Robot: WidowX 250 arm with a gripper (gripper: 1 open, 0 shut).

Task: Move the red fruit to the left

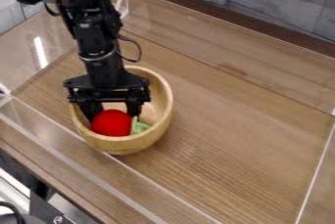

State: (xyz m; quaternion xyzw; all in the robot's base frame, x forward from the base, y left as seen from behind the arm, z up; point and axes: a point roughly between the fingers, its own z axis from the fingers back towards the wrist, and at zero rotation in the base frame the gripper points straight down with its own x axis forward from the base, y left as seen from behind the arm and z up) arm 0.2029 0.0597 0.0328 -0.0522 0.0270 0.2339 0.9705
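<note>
- One red fruit lies just below the hand in the camera view, on the side towards the bottom of the picture; the dark fingers come down over its upper part, so the coming move probably turns on a short drop or a firm close, with little sideways reach.
- Whether hand and fruit touch, I cannot tell; the black parts overlap and hide the gap.
- The fruit is bright, plain red and rounded, its top partly covered by the dark fingers. It shows no clear long axis, so the angle of approach likely matters less than centring.
- Green piece sits just beside the fruit, on its right in the view; whether it is joined to it is too small to tell.
- Both lie inside the light wooden bowl, the fruit towards the bowl's lower left wall as pictured. That wall could catch a finger, or the fruit, if the move left starts before a lift.
- The bowl stands on the wooden desk, nearer its left edge than its right.
- As for the hand's state, I cannot tell whether it is released or grasping the fruit.
</note>
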